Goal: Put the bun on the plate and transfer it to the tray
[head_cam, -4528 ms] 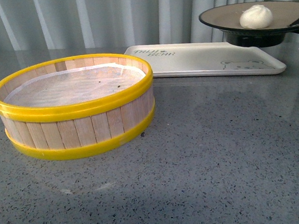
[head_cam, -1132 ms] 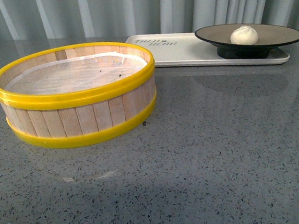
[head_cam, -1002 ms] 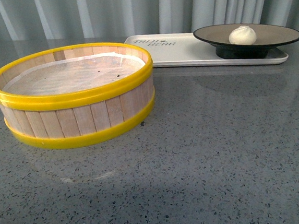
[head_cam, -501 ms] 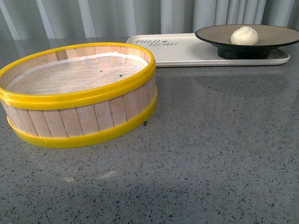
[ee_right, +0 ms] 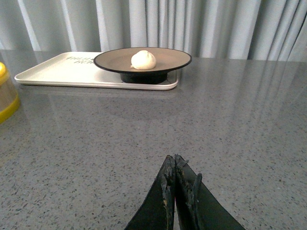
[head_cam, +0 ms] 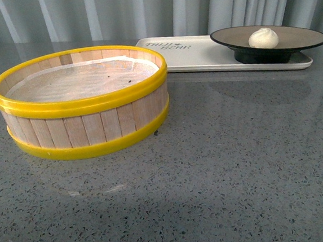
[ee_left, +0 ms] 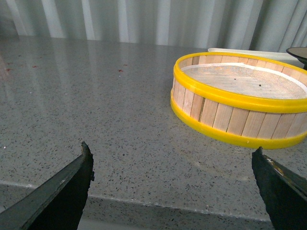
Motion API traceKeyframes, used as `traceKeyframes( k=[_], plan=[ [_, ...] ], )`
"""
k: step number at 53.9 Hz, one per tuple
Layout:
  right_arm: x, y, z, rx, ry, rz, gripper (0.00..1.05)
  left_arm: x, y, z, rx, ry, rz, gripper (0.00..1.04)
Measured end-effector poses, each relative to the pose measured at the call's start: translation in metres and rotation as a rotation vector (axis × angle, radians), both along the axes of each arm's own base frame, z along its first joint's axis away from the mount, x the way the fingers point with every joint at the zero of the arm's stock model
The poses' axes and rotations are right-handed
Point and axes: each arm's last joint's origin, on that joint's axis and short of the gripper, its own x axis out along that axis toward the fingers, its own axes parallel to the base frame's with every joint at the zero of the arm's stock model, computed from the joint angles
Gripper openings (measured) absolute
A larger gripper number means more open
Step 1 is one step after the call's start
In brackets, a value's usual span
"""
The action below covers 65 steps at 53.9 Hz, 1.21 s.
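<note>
Since the earliest frame the plate (head_cam: 269,38) has come down out of the air onto the right end of the tray (head_cam: 201,57), near the worktop's far edge, with the bun (head_cam: 263,37) sitting on its face, so the task looks finished. Neither arm shows in the front view. Left gripper (ee_left: 172,184) stands spread wide and empty near the front edge; right gripper (ee_right: 176,184) is pressed closed on nothing. Bare worktop lies between the right gripper and the tray (the yellow-rimmed steamer basket (head_cam: 83,99) sits left, just beside the tray's near corner).
</note>
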Motion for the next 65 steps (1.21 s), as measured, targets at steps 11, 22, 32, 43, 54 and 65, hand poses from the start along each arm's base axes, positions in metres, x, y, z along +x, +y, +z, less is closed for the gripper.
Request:
traceKeyframes(
  k=[11, 22, 32, 43, 54, 65],
  plan=[
    [-0.004, 0.0, -0.006, 0.0, -0.008, 0.0, 0.02, 0.0, 0.0, 0.0, 0.0, 0.0, 0.0, 0.98],
    [-0.009, 0.0, -0.006, 0.0, -0.012, 0.0, 0.02, 0.0, 0.0, 0.0, 0.0, 0.0, 0.0, 0.98],
    [-0.012, 0.0, -0.006, 0.0, -0.011, 0.0, 0.02, 0.0, 0.0, 0.0, 0.0, 0.0, 0.0, 0.98],
    [-0.022, 0.0, -0.01, 0.0, 0.016, 0.001, 0.02, 0.0, 0.0, 0.0, 0.0, 0.0, 0.0, 0.98],
    [-0.024, 0.0, -0.009, 0.0, -0.005, 0.001, 0.02, 0.0, 0.0, 0.0, 0.0, 0.001, 0.0, 0.98],
    [-0.024, 0.0, -0.009, -0.002, -0.006, 0.001, 0.19, 0.0, 0.0, 0.0, 0.0, 0.0, 0.0, 0.98]
  ],
)
